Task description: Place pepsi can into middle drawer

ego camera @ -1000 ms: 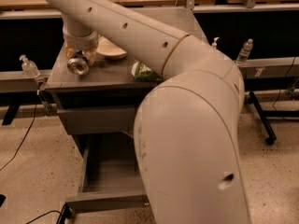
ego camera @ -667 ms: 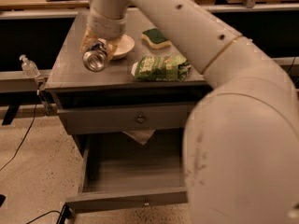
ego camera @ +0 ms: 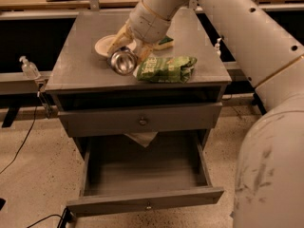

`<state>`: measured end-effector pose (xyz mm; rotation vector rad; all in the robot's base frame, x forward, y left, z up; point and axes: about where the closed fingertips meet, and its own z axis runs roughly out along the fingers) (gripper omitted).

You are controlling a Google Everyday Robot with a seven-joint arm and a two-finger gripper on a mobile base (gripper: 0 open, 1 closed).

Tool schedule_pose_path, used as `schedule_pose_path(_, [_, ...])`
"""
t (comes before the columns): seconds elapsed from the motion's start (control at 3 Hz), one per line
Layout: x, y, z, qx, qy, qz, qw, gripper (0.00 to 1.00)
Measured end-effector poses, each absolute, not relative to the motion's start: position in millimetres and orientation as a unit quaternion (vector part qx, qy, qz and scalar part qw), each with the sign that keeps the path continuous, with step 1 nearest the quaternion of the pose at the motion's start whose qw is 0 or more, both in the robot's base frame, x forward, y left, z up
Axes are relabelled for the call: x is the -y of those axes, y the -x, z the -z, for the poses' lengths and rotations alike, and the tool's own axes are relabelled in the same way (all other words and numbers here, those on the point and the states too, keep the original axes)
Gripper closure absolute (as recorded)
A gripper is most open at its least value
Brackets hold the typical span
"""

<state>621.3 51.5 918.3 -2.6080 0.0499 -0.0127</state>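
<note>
My gripper (ego camera: 128,49) is shut on the pepsi can (ego camera: 122,61), whose silver end faces the camera. It holds the can just above the grey cabinet top (ego camera: 71,65), left of centre near the front edge, beside the green crisp bag (ego camera: 166,69). One finger (ego camera: 115,39) shows on the can's left side and the other on its right. The middle drawer (ego camera: 142,172) is pulled out and open below, its front with a small knob (ego camera: 148,206) toward me. The knobbed drawer front (ego camera: 142,121) one level above is closed.
A white plate (ego camera: 105,45) and a green-yellow sponge (ego camera: 164,42) lie on the top behind the can. A pale paper (ego camera: 141,137) hangs under the upper drawer. A sanitizer bottle (ego camera: 29,68) stands left. My bulky arm (ego camera: 266,165) fills the right side. A cable (ego camera: 28,127) runs along the floor.
My gripper has carried the can rightward across the cabinet top, from its left side toward the centre front, next to the crisp bag. The arm swung right, uncovering the open drawer.
</note>
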Motion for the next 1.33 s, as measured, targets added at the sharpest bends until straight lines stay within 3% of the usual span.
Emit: schedule_pose_path(1.33, [-58, -572, -870, 0.122, 0.939, 0.096, 0.306, 1.00])
